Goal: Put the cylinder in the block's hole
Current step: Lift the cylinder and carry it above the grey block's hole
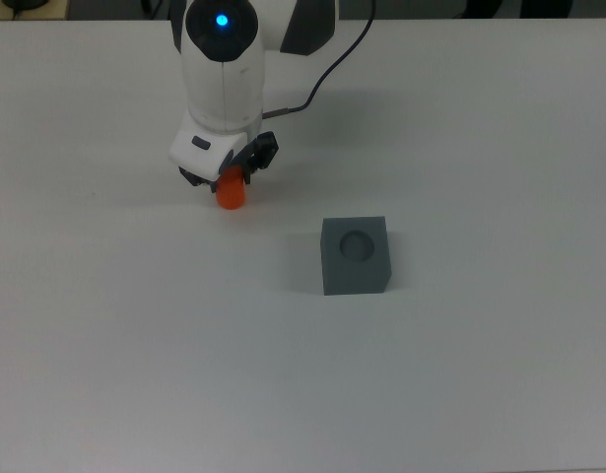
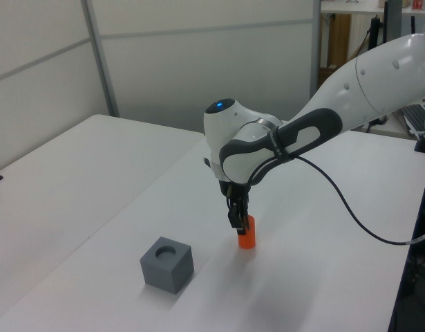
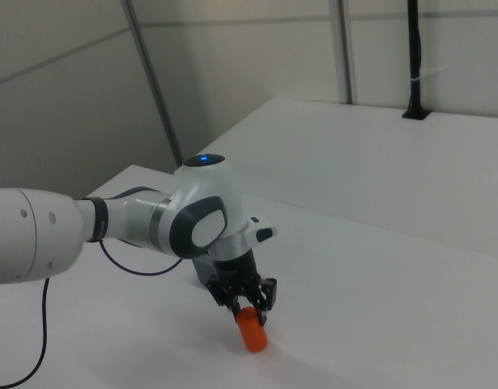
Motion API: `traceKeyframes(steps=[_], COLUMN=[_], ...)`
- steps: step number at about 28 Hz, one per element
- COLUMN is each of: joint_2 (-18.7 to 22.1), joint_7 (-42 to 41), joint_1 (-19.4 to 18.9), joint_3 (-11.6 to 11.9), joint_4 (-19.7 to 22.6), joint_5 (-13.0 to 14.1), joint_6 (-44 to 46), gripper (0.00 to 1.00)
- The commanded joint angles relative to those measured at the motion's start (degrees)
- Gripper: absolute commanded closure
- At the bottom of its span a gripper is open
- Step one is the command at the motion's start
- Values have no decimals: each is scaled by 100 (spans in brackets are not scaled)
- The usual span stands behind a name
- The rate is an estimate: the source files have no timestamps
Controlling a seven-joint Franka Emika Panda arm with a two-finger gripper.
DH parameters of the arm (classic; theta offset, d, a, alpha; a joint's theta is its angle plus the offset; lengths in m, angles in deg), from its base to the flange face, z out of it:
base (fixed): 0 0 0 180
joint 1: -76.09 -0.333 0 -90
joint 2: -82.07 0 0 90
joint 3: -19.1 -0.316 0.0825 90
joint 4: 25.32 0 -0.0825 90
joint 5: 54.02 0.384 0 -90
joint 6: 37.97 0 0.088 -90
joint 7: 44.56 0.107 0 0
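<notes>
Landmark: the block (image 1: 356, 255), a dark grey cube on the white table (image 1: 460, 374); every place below is told from it.
Top view only: looks straight down into the hole (image 1: 358, 245), a round recess in the middle of the block's top face, with nothing in it.
Left view only: shows the cylinder (image 2: 247, 233) standing upright on the table, its base down, to the left view's right of the block and a little farther back; the block (image 2: 166, 264) and its hole (image 2: 166, 251) show from the side.
Right view only: the block is partly hidden behind the gripper; the cylinder (image 3: 251, 330) looks tilted here, its top under the black fingers.
Gripper: the gripper (image 1: 227, 180) points down up and to the top view's left of the block, well apart from it. Its fingers stand on either side of the cylinder's upper part and press on it.
Cylinder: bright orange (image 1: 231, 192), narrower than the block, its top half hidden by the gripper in the top view.
Cable: a black cable (image 2: 350, 207) hangs from the arm.
</notes>
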Motion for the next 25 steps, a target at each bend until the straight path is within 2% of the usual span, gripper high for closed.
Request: traceKeyframes(steps=[1,4,6,9,10,15,22,25], joint_2=[-20,-29,-73,-204,-327,-731,-1189,-1303], joint_7=[57,181,242,356,478,1268,1999,2158], joint_1=[-41,-41,-41,-50,-41,-41,-59,-59], joint_3=[2,-68,-86,-147,-252,-498,-815,-973], joint_4=[-402,-666,-1017,-1430,-1718,-2344,-3013,-3110], joint_5=[122,359,518,536,545,545,510,483], joint_6=[5,136,487,865,1032,1086,1086,1043], gripper=[99,99,99,99,99,99,99,99])
